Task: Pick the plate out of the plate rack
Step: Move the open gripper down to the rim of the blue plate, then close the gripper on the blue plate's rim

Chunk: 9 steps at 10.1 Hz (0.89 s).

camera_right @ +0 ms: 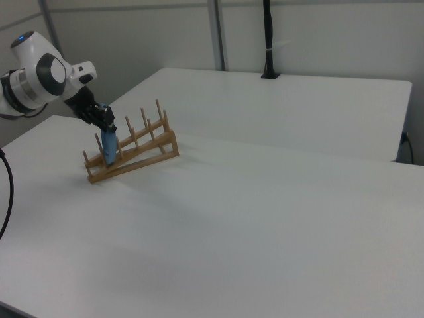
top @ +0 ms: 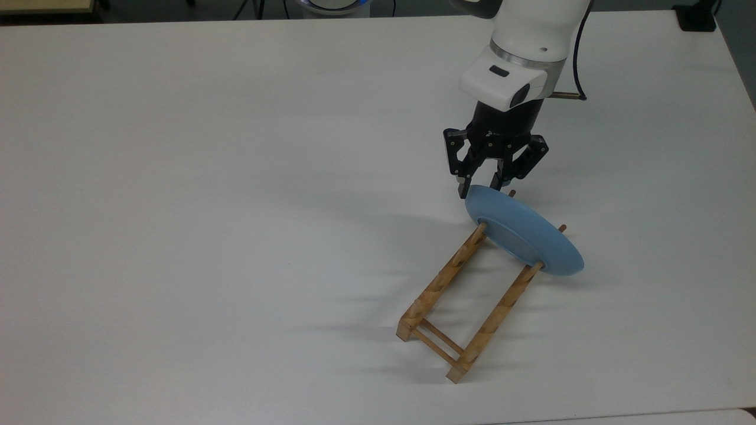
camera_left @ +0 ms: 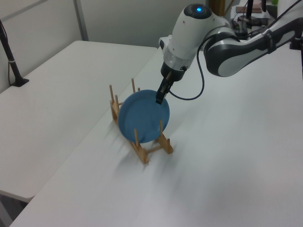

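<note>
Top view, from its left: one small light-brown wooden plate rack [top: 466,298] lies on the white desk [top: 207,206], with one round light-blue shallow plate [top: 522,230] standing on edge in its far end slot. The one black two-finger claw [top: 479,190] straddles the plate's upper rim, fingers narrowly apart, not yet pinching. The step looks like grasp alignment; next, the claw likely must pinch the rim and lift straight out between the pegs.

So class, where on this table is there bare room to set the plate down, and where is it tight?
Bare table spreads wide on the top view's left of the plate rack, and a narrower strip lies on its right. It is crowded at the rack's far end, where the gripper meets the plate.
</note>
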### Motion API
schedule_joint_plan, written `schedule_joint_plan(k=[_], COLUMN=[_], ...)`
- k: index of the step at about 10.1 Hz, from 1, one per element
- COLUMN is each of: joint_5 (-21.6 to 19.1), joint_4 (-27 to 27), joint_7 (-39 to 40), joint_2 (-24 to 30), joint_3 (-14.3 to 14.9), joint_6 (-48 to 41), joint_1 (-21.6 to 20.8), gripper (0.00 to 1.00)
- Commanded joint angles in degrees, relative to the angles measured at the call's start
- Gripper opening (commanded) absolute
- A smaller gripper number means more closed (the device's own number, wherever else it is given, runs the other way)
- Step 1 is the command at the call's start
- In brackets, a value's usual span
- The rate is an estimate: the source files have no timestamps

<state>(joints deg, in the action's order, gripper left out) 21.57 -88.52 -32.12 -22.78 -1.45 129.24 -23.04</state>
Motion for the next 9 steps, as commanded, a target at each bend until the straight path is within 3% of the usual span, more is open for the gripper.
schedule_joint_plan(k=[1, 2, 3, 6, 9], joint_5=[3.03, 4.09, 5.23, 7.96, 5.78], joint_4=[0.90, 0.90, 0.90, 0.98, 0.81], joint_7=[-1.10, -1.10, -1.01, -1.01, 1.95], joint_2=[-0.16, -0.07, 0.28, 2.73, 8.71], joint_3=[0.66, 0.66, 0.66, 0.84, 0.93], joint_6=[0.75, 0.84, 0.75, 0.23, -5.36], joint_1=[-0.77, -0.69, -0.51, -0.07, 2.20], gripper=[0.17, 0.06, 0.02, 0.00, 0.00])
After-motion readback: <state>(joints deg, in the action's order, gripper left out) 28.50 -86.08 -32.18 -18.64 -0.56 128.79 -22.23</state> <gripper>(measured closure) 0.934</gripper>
